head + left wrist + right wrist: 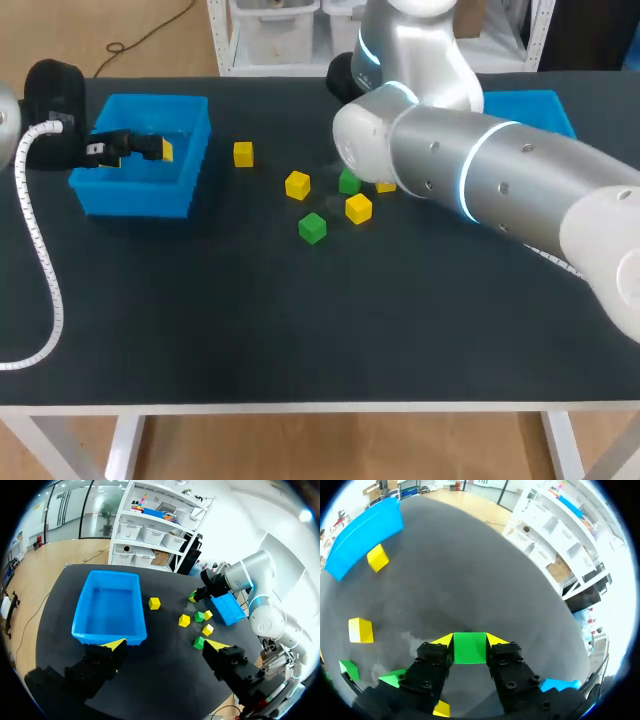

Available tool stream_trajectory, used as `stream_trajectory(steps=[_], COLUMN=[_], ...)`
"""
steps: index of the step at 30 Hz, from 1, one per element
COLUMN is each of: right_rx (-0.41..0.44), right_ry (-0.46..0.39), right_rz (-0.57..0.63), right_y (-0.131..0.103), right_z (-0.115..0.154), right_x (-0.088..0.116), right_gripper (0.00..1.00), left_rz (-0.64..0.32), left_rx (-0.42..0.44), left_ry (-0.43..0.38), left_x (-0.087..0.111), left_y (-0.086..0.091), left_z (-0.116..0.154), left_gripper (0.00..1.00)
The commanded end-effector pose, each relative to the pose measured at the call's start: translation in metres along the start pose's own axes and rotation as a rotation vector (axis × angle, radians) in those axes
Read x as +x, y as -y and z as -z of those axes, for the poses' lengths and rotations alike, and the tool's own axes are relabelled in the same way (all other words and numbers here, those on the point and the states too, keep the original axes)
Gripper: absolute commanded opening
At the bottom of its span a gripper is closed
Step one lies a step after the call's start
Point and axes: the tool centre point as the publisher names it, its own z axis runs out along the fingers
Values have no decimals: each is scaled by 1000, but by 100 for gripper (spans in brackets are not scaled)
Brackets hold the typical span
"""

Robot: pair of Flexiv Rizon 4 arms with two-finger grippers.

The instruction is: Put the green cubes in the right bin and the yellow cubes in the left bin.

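Black table (300,330) has yellow and green cubes (297,185) scattered mid-surface. Right gripper (470,640) clamps a green cube (469,650). Left gripper (165,645) hangs open over the left bin (140,196).

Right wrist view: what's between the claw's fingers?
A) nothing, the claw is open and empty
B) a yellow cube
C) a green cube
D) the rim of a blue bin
C: the right claw is shut on a green cube, with a yellow tip touching it on each side.
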Motion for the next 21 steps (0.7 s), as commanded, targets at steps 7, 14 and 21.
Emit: stream_trajectory(steps=[7,14,21], right_rx=[33,84,150], right_ry=[138,214,162], right_rz=[-131,-249,-387], right_y=[49,92,127], right_z=[108,165,170], right_x=[10,68,125], right_gripper=[0,0,0], left_rz=[-3,-3,-3], left_rx=[16,16,16], left_ry=[8,8,8], left_x=[1,1,1], left_y=[-4,-4,-4], left_z=[0,0,0], left_gripper=[100,100,100])
